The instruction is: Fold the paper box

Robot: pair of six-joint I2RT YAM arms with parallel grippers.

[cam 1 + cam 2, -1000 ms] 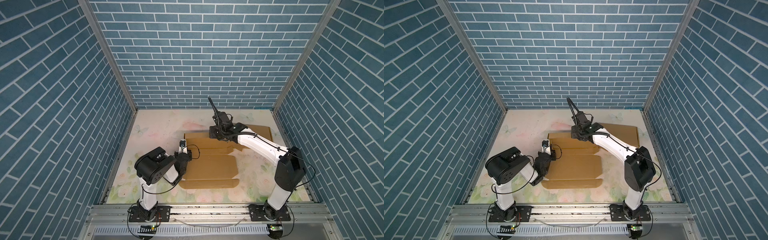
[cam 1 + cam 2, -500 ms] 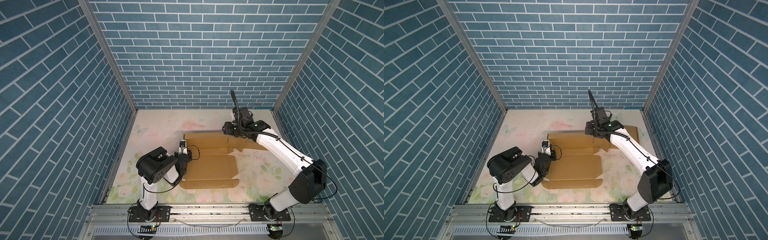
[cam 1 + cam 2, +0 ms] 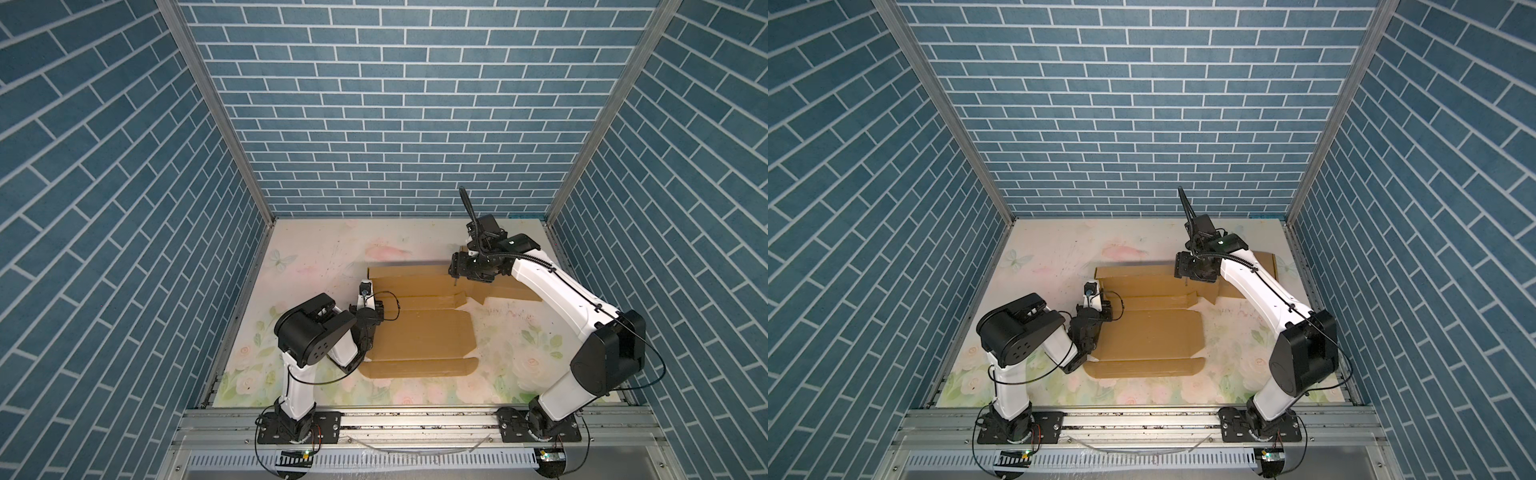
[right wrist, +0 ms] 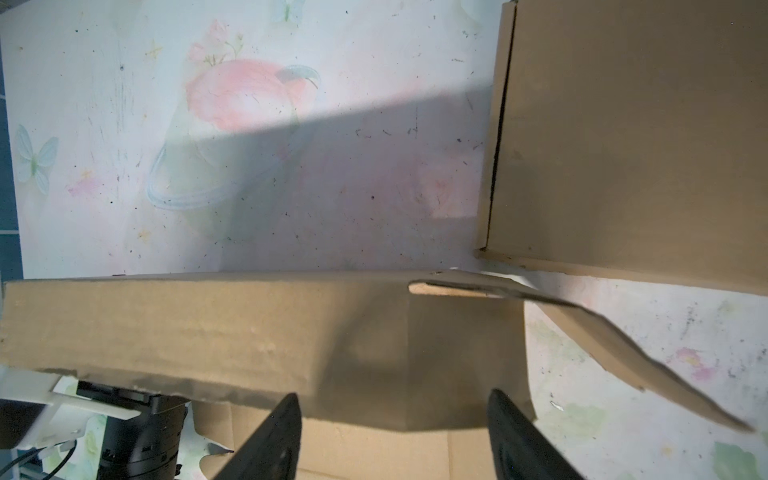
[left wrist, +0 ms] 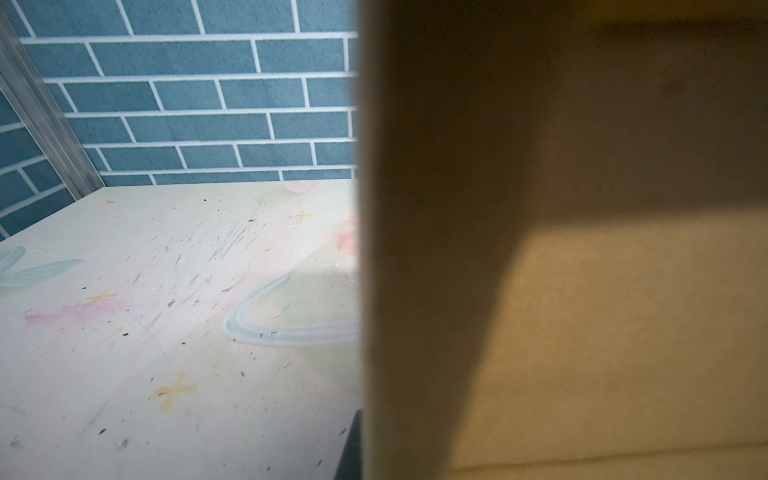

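Our left gripper (image 3: 368, 297) sits pinched shut on the left edge of the brown cardboard box (image 3: 419, 332), which lies on the pale floral tabletop (image 3: 316, 249), its rear wall (image 4: 208, 328) raised. Our right gripper (image 4: 395, 397) hangs over that wall, 2 fingers (image 4: 286, 424) spread wide, holding nothing.

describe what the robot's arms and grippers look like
Both arms match: the left arm and right arm have white links, bulky black joint housings and exposed black cables. The right gripper has flat black fingers.
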